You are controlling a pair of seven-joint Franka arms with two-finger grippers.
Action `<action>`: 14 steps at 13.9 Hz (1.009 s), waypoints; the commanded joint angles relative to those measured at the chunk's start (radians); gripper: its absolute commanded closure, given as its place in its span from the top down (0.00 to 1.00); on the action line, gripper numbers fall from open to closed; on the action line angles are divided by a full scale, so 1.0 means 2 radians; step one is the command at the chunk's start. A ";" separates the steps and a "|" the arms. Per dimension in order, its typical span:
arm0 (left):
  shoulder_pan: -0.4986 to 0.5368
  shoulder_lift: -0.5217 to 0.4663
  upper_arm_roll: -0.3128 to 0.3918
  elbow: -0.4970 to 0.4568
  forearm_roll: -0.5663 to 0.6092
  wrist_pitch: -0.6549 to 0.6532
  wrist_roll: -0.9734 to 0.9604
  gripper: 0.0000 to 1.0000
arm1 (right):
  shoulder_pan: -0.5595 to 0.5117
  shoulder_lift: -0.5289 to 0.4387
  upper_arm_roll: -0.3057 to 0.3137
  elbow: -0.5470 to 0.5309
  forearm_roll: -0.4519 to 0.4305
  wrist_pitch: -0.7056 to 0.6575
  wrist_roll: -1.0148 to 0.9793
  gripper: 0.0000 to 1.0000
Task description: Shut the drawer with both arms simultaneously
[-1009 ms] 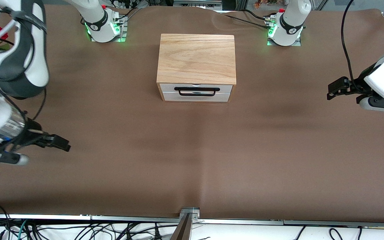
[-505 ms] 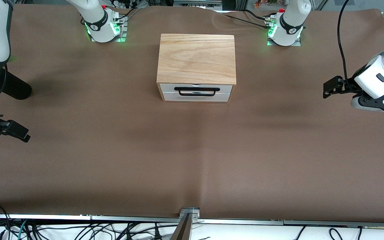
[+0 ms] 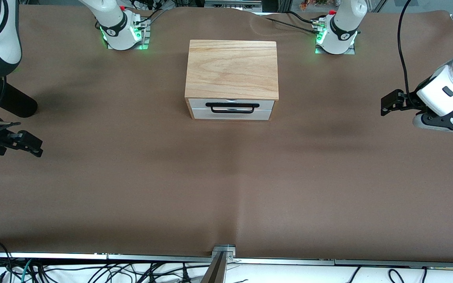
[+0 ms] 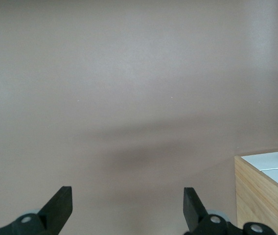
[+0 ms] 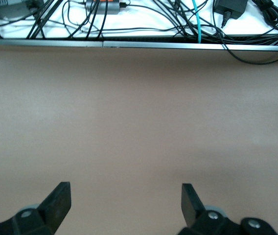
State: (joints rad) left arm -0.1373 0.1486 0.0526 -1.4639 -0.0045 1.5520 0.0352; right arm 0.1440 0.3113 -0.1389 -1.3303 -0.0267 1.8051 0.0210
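Drawer sits shut; left gripper and right gripper spread wide.

White arms, black joint bands, dangling black cables, green-lit bases

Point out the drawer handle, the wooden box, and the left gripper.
drawer handle [image 3: 232, 107]: front view, middle of the black wire bar.
wooden box [image 3: 232, 70]: front view, centre of its top.
left gripper [image 3: 386, 105]: front view, between its fingertips.

table: brown mat | on it: oak box, drawer shut
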 commanded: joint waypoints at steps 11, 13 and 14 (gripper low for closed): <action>-0.003 -0.008 -0.010 0.001 0.011 -0.007 0.008 1.00 | -0.022 -0.042 0.042 -0.057 -0.017 -0.008 -0.010 1.00; -0.003 -0.008 -0.010 0.001 0.011 -0.007 0.008 1.00 | -0.022 -0.042 0.042 -0.058 -0.016 -0.008 -0.010 1.00; -0.003 -0.008 -0.010 0.001 0.011 -0.007 0.008 1.00 | -0.022 -0.042 0.042 -0.058 -0.016 -0.008 -0.010 1.00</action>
State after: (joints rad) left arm -0.1422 0.1483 0.0367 -1.4634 -0.0045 1.5519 0.0353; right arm 0.1087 0.2477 -0.0667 -1.4264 -0.0543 1.7930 0.0175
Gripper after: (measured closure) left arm 0.000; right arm 0.000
